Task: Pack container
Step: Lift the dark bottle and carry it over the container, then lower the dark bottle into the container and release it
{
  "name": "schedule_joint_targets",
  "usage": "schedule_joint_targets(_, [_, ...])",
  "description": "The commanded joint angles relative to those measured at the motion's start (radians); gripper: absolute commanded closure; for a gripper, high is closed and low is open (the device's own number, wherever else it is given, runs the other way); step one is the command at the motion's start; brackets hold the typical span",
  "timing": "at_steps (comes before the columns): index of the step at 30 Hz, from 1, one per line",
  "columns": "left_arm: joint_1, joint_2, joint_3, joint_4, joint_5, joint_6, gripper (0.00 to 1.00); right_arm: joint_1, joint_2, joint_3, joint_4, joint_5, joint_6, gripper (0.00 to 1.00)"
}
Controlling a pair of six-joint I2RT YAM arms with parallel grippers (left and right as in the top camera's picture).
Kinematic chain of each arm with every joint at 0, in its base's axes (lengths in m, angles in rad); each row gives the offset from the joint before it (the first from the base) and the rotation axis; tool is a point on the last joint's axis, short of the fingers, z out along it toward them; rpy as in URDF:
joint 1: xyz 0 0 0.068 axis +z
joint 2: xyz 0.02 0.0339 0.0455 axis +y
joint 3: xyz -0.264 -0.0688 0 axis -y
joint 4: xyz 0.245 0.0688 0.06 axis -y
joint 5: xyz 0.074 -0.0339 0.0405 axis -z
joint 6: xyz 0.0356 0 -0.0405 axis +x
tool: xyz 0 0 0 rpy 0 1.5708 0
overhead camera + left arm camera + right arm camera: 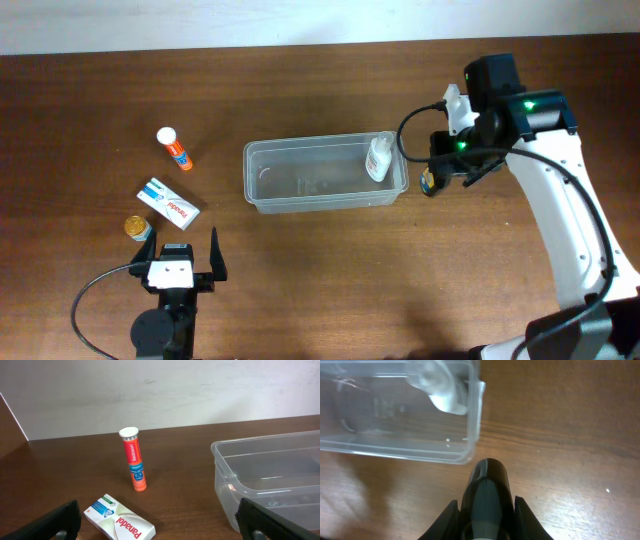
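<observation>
You cannot tell what the dark cylinder (488,480) is that your right end effector (486,509) is clamped on, just beside the clear rectangular plastic container (310,203), which sits mid-way along the brown wooden bench (330,290) with one blurred white bottle (378,158) inside. "Panadol" reads on the one white box (119,523); the print on the one orange white-capped tube (134,465) is too small to read. Your left end effector (182,245) stands wide, empty.

The container (262,190) lies mid-table, a squeeze bottle (378,158) inside its right end; just outside that end a small bottle (487,485) sits between the right gripper's (432,180) fingers; well left, a tube (174,149) lies behind a box (168,203), a jar (138,229) just beside the box; the left gripper (183,245) is in front of the box
</observation>
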Motion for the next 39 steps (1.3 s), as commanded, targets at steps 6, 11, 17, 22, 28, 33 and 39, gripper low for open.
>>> schedule_joint_targets(6, [0.004, -0.008, -0.005, -0.001, 0.011, -0.002, 0.00, 0.143, -0.029, 0.035, 0.076, 0.132, 0.084, 0.77])
schedule_joint_targets(11, [0.004, -0.008, -0.005, -0.001, 0.011, -0.002, 0.00, 0.193, -0.018, 0.034, 0.121, 0.190, 0.114, 0.77])
schedule_joint_targets(17, [0.004, -0.008, -0.005, -0.001, 0.011, -0.002, 0.00, 0.225, 0.010, 0.019, 0.179, 0.207, 0.137, 0.77])
schedule_joint_targets(22, [0.004, -0.008, -0.005, -0.001, 0.011, -0.002, 0.00, 0.244, 0.044, 0.018, 0.179, 0.213, 0.152, 0.77])
schedule_joint_targets(28, [0.004, -0.008, -0.005, -0.001, 0.011, -0.002, 0.00, 0.277, 0.080, 0.018, 0.196, 0.212, 0.156, 0.77])
schedule_joint_targets(33, [0.004, -0.008, -0.005, -0.001, 0.011, -0.002, 0.00, 0.296, 0.107, 0.018, 0.219, 0.213, 0.160, 0.77])
schedule_joint_targets(39, [0.004, -0.008, -0.005, -0.001, 0.011, -0.002, 0.00, 0.296, 0.167, 0.018, 0.240, 0.212, 0.171, 0.77])
